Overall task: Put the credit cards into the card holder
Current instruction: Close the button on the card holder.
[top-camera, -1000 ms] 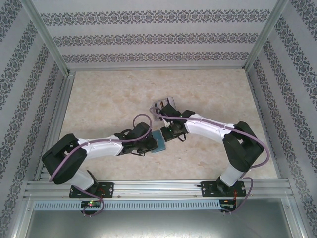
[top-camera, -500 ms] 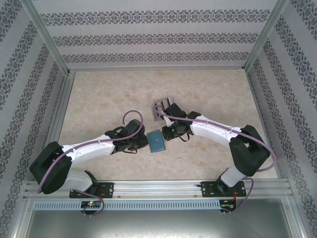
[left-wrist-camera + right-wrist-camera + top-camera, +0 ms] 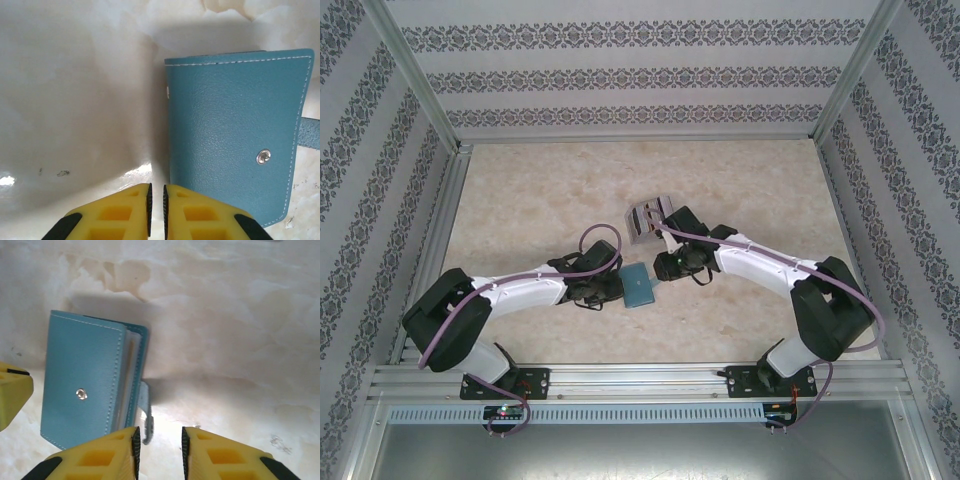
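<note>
— Left gripper [image 3: 156,192] has come back to the card holder [image 3: 235,135], just beside its left long edge.
— Fingers?
— Almost pinched together, holding nothing; forearm low, reaching across. My right gripper [image 3: 159,437] hovers off the card holder's right side over the loose strap [image 3: 146,412], slightly parted, empty. I see the credit cards [image 3: 645,215] beyond it, in the rack [image 3: 663,203].

the card holder [image 3: 639,286] is a small teal-blue wallet with white stitching and a silver snap stud on its cover. it lies flat and folded on the table [image 3: 520,200], its strap tab loose, pale inner leaves showing at the open edge. the credit cards [image 3: 643,217] stand on edge in a slotted rack [image 3: 663,206] just beyond it.
</note>
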{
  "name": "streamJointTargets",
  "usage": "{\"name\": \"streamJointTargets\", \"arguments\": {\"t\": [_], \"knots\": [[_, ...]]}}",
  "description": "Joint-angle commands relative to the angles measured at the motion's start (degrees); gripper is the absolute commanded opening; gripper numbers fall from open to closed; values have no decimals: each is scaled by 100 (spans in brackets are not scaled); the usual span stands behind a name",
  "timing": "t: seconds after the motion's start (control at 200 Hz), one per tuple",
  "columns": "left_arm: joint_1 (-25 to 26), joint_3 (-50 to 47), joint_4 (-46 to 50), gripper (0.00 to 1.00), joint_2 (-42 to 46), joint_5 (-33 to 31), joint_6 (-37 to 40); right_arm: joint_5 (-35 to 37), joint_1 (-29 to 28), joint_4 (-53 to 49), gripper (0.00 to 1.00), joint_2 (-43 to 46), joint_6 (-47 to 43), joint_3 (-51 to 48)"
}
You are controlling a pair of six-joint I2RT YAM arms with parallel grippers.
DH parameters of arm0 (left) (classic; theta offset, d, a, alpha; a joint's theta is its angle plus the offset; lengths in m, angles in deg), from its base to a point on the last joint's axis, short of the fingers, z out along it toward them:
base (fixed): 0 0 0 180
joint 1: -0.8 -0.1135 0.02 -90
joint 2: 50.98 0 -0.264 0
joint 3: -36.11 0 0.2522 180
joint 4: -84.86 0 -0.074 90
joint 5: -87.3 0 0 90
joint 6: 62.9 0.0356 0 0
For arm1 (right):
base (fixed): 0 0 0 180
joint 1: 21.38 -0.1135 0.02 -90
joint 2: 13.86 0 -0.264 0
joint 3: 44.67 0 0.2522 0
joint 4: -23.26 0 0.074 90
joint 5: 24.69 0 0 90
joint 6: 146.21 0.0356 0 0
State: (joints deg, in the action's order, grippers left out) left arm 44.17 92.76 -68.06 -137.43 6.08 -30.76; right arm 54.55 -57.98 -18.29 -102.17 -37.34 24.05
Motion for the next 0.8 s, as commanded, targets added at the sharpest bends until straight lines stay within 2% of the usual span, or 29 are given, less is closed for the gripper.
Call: {"name": "streamJointTargets", "arguments": {"t": [0.0,0.155,0.54,0.794], "knots": [[-31,150,-40,17,-45,10,126,60,24,-149,31,57,-29,-22],[-31,215,-32,16,-116,41,135,-210,-62,-87,31,-130,22,18],[-31,192,-57,16,-170,70,118,-292,-100,37,28,-353,85,89],[-31,151,-83,15,-180,79,102,-206,-95,-80,15,-309,57,186]]}}
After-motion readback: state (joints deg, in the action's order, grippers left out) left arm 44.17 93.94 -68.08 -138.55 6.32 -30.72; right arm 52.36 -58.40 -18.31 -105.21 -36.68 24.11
